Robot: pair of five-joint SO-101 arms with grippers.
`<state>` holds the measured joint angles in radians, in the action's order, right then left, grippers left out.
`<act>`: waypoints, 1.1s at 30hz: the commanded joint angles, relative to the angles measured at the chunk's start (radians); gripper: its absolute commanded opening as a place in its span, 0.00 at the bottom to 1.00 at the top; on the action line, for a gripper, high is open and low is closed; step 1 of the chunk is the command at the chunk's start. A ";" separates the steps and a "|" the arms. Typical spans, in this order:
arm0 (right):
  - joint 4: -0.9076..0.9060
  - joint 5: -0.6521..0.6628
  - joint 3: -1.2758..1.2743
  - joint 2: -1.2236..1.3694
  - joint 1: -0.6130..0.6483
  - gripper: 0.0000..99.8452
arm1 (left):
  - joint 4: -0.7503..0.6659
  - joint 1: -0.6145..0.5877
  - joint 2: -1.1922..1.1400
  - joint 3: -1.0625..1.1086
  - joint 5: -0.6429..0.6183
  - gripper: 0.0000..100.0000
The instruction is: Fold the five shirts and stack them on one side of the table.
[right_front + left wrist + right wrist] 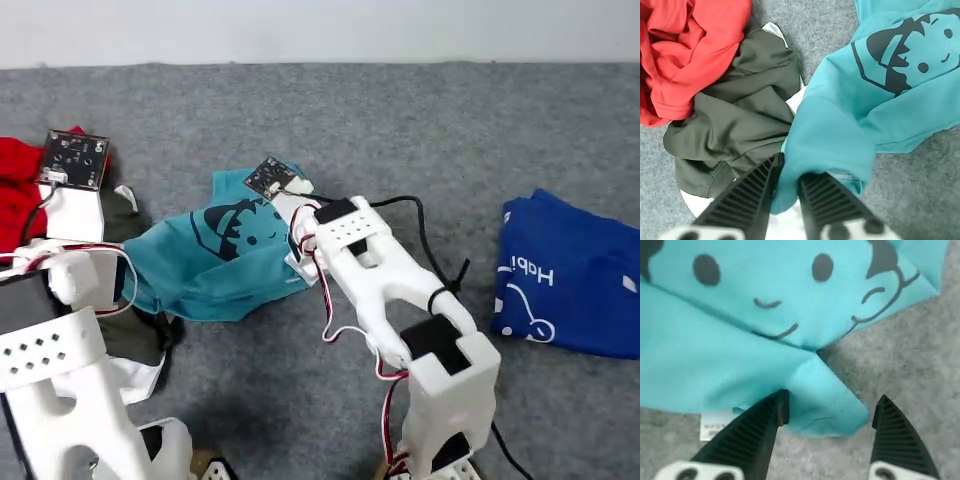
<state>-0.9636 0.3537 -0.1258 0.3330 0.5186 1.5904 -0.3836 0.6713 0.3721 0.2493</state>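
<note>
status: teal shirt [215,265] is the one being worked. it lies crumpled mid-table, a bit left of centre, cartoon face print up. left gripper [788,177] is pinched onto a bunched edge of it, with fabric clamped between the jaws. right gripper [832,412] sits over another corner of it, jaws spread wide and straddling the corner, holding nothing. a label tag lies just beside one finger.

progress, my read: blue shirt [570,275] lies alone on the right side of the table [400,120], compact and flat. looks like one done and the start of the stack. teal isn't folded yet: lumpy, edges uneven. red shirt [685,50], olive shirt [745,115] and a white shirt [796,99] under the olive are heaped together at the left, touching the teal, all unfolded.

so roughly one of five done, one in hand, three untouched. left to do: flatten and fold the teal, move it onto the blue, then take the pile apart one at a time. white one is mostly buried, can't tell how it lies.
</note>
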 commanded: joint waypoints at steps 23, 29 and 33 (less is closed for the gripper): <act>-0.475 0.008 0.516 0.288 0.016 0.28 | -0.051 -0.002 0.017 0.079 0.008 0.01; -0.495 0.008 0.761 0.473 0.016 0.27 | -0.051 -0.002 0.017 0.079 0.008 0.01; -0.572 0.009 0.878 0.549 0.018 0.13 | -0.051 -0.003 0.017 0.079 0.008 0.01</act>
<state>-1.5006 0.3537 0.6414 0.8562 0.5263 1.5597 -0.3836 0.6713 0.4549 0.2493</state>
